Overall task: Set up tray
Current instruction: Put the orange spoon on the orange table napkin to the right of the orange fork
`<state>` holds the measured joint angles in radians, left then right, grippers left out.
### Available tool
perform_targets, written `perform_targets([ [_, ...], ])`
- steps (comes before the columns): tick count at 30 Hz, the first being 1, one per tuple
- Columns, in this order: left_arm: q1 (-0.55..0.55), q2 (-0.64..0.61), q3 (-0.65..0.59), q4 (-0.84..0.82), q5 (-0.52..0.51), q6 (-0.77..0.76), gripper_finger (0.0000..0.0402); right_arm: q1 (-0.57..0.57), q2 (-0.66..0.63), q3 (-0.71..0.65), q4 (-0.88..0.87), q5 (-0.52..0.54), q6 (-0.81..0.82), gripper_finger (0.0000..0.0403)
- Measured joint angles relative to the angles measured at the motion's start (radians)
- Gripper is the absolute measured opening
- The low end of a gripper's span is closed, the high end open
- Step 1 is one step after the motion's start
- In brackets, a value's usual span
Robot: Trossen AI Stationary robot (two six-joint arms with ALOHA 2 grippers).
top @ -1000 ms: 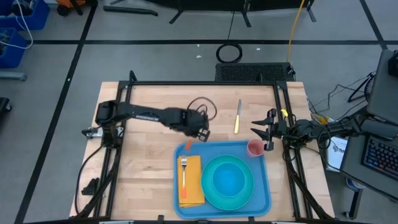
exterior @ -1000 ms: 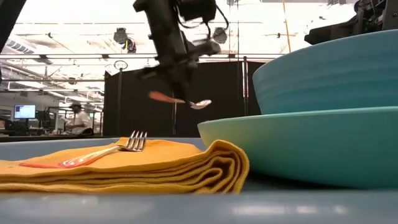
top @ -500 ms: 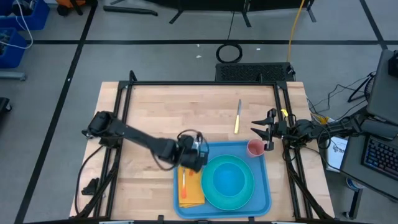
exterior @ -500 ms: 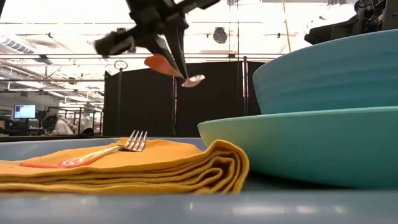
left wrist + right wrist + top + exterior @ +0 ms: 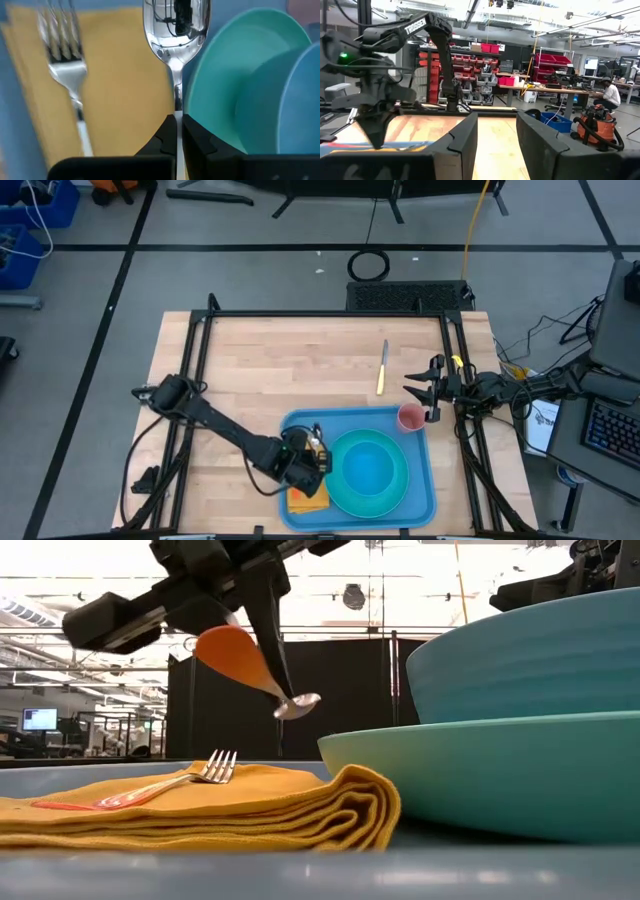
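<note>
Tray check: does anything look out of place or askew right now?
Nothing on the tray stands out. The fork lies straight on the napkin; only the knife lies apart, on the bare table.

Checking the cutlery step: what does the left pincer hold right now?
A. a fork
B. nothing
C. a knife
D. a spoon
D: the left pincer is shut on the spoon by its handle, above the yellow napkin, while the fork lies on that napkin.
</note>
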<state>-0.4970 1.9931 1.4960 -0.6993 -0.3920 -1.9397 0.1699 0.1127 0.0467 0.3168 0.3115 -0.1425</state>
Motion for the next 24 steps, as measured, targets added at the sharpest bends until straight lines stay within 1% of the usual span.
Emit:
perform_targets([
  [9,-0.056,0.028,0.001,-0.012,-0.002,-0.120,0.0008,0.000,0.000,0.000,0.000,0.000,0.000,0.0125],
  [12,-0.072,0.039,0.001,-0.038,-0.001,-0.162,0.0008,0.000,0.000,0.000,0.000,0.000,0.000,0.0125],
  [17,-0.082,0.065,0.000,-0.010,0.005,-0.183,0.0008,0.000,0.000,0.000,0.000,0.000,0.000,0.0125],
  [19,-0.082,0.073,0.000,0.006,-0.021,-0.182,0.0008,0.000,0.000,0.000,0.004,0.000,0.000,0.0125],
  [24,-0.076,0.080,0.001,0.012,0.001,-0.171,0.0008,0.000,0.001,0.000,0.002,0.000,0.000,0.0125],
])
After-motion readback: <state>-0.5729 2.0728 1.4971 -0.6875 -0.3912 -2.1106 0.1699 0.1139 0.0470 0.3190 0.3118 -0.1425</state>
